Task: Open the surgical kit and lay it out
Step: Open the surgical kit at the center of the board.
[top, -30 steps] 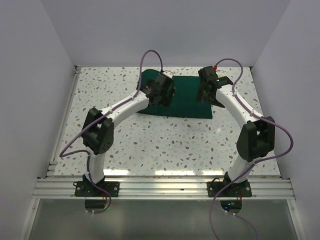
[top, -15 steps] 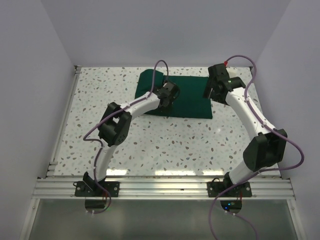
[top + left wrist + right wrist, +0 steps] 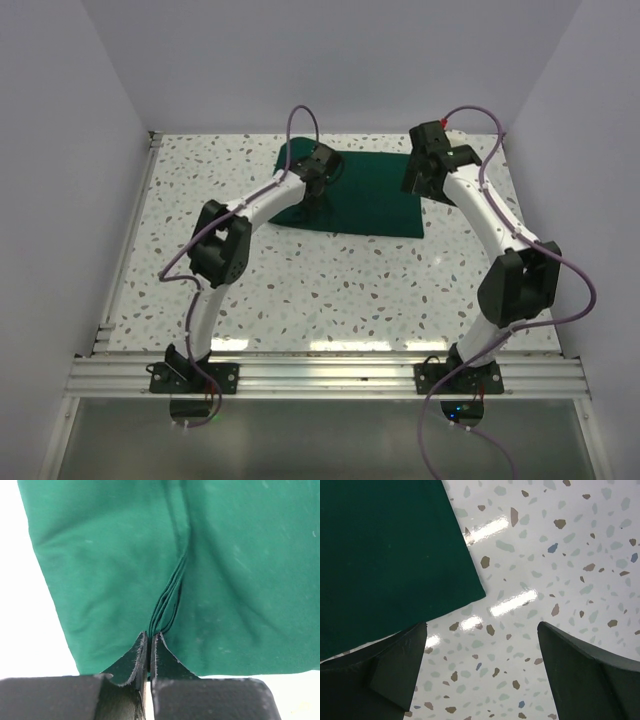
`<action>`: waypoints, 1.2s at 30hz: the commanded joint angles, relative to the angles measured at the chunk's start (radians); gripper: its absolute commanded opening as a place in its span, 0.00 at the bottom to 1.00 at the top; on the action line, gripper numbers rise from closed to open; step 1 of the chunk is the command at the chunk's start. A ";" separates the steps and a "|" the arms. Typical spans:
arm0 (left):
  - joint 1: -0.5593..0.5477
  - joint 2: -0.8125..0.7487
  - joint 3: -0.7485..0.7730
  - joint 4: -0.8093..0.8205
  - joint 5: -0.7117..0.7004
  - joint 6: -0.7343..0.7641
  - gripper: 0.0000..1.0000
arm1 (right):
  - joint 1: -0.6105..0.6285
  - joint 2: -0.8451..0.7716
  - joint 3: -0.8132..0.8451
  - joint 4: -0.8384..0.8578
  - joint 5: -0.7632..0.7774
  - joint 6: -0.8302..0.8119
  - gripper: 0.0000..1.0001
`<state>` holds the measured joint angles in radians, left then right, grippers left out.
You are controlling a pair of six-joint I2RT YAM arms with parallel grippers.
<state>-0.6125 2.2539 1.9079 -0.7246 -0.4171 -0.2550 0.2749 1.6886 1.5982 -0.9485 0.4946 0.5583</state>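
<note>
The surgical kit [image 3: 372, 205] is a folded dark green cloth bundle lying flat at the far middle of the speckled table. My left gripper [image 3: 313, 186] is over its left part. In the left wrist view the left gripper [image 3: 150, 639] is shut on a pinched-up fold of the green cloth [image 3: 100, 555], with thin pleats rising from between the tips. My right gripper [image 3: 415, 186] hovers at the bundle's right edge. In the right wrist view the right gripper [image 3: 481, 630] is open over bare table, just beside a corner of the cloth [image 3: 385, 550], and holds nothing.
The terrazzo table [image 3: 300, 290] is bounded by pale walls on the left, back and right. An aluminium rail [image 3: 330, 375] with both arm bases runs along the near edge. Purple cables loop above both wrists.
My left gripper went from open to shut on a fold of the cloth and came down on the bundle's left part. The right wrist stayed near the bundle's right edge.
</note>
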 commanded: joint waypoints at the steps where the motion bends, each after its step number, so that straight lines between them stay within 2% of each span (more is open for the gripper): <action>1: 0.074 -0.141 0.031 -0.018 0.026 -0.050 0.00 | 0.000 0.037 0.089 -0.007 -0.010 -0.012 0.96; 8: 0.316 -0.476 -0.252 0.027 0.031 -0.197 0.00 | -0.016 0.227 0.296 -0.003 -0.073 -0.015 0.95; 9: 0.333 -0.503 -0.303 0.024 0.023 -0.205 0.34 | -0.022 0.259 0.363 -0.003 -0.096 -0.015 0.95; 10: 0.355 -0.552 -0.328 0.024 0.020 -0.211 0.60 | -0.025 0.314 0.396 -0.003 -0.106 -0.017 0.95; 11: 0.361 -0.571 -0.352 0.021 0.018 -0.217 0.94 | -0.029 0.347 0.429 -0.003 -0.117 -0.015 0.95; 12: 0.364 -0.588 -0.387 0.010 0.017 -0.220 1.00 | -0.039 0.376 0.495 -0.003 -0.126 -0.014 0.95; 18: 0.364 -0.669 -0.519 -0.071 0.084 -0.262 1.00 | -0.095 0.621 0.757 0.043 -0.166 -0.011 0.91; 25: 0.361 -0.879 -0.737 -0.113 0.124 -0.338 1.00 | -0.166 0.770 0.812 0.286 -0.203 0.049 0.77; 29: 0.361 -0.985 -0.840 -0.151 0.126 -0.371 1.00 | -0.166 0.891 0.939 0.295 -0.174 0.028 0.74; 36: 0.361 -1.088 -0.909 -0.194 0.084 -0.388 1.00 | -0.169 0.968 0.918 0.366 -0.145 0.015 0.55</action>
<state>-0.2516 1.1809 1.0206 -0.8841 -0.3073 -0.6106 0.0982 2.6465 2.4813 -0.6529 0.3241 0.5800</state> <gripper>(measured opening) 0.994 0.565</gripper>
